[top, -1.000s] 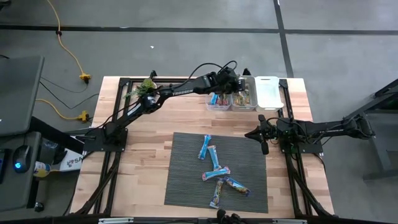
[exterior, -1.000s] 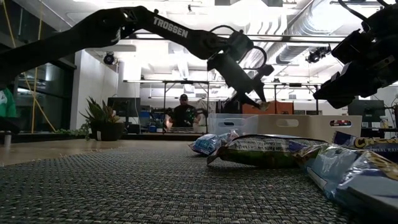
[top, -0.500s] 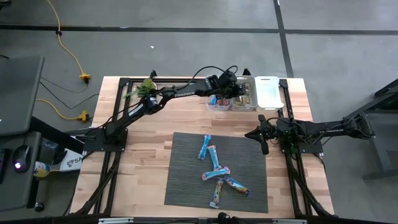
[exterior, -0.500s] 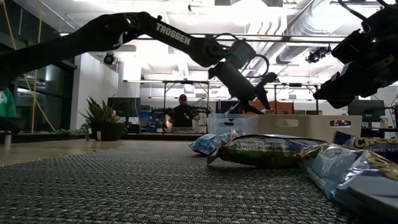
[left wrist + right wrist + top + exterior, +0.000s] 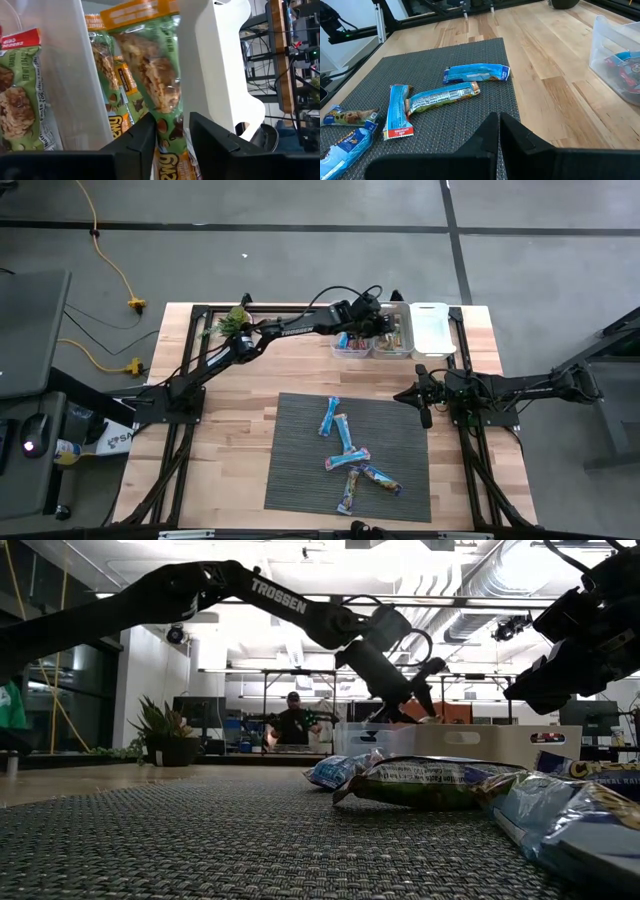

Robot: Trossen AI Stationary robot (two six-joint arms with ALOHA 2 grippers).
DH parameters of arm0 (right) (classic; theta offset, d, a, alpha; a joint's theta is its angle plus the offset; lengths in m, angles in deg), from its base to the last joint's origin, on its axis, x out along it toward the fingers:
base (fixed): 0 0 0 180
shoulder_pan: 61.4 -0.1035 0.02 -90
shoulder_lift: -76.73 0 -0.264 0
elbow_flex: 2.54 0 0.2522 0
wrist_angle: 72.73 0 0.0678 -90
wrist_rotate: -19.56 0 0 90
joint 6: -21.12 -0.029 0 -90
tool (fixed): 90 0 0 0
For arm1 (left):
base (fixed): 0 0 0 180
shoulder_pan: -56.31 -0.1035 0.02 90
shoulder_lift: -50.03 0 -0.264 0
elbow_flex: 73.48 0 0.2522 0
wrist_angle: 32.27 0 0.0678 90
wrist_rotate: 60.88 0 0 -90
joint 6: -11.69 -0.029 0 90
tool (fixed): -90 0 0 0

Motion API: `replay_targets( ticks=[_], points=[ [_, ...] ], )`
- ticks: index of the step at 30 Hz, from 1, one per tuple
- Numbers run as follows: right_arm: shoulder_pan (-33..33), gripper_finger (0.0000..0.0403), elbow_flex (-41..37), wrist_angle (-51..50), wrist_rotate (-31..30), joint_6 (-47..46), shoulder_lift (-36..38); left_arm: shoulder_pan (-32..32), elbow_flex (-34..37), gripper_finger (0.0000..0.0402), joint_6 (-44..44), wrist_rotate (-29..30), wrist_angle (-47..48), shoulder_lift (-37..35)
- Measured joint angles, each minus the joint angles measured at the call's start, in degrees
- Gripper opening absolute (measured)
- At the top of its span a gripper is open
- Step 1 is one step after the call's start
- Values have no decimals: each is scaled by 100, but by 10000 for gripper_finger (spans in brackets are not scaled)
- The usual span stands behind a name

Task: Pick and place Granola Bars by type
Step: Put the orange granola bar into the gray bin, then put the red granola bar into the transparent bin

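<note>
Over the middle bin (image 5: 393, 340), the left gripper (image 5: 171, 131) releases a green-and-orange bar (image 5: 150, 75), its fingers apparently just parting around it (grip uncertain). The right gripper (image 5: 498, 131) waits closed beside the mat (image 5: 300, 470). Next: withdraw upward, then fetch another of the Granola Bars (image 5: 345, 455).

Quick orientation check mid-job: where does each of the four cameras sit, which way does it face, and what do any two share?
High view: overhead, straight down; both arms, grey woven mat, clear plastic bins.
Low view: mat height, level into the room; left arm above, right arm at the picture's right.
Left wrist view: inside a bin; dark fingers flank a green-and-orange wrapped granola bar.
Right wrist view: above the table; closed right gripper, blue-wrapped bars.
Shared: high and right wrist views both show the mat's bars.
</note>
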Motion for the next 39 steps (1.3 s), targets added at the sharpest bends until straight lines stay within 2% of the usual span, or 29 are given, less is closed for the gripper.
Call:
replay_targets(
  ticks=[8,17,26,34,39],
  points=[
    [0,0,0,1,0,0,-2,2,0,150,-3,-4,-28,0],
    [0,0,0,3,0,0,-2,2,0,153,-452,-223,-179,2],
    [1,0,0,5,1,0,0,2,0,153,-459,-473,-405,10],
    [0,0,0,5,0,0,0,-52,4,152,-441,-1305,-2071,13],
    [2,0,-1,5,0,0,0,-192,-15,152,-12,-1875,-3373,13]
  ],
)
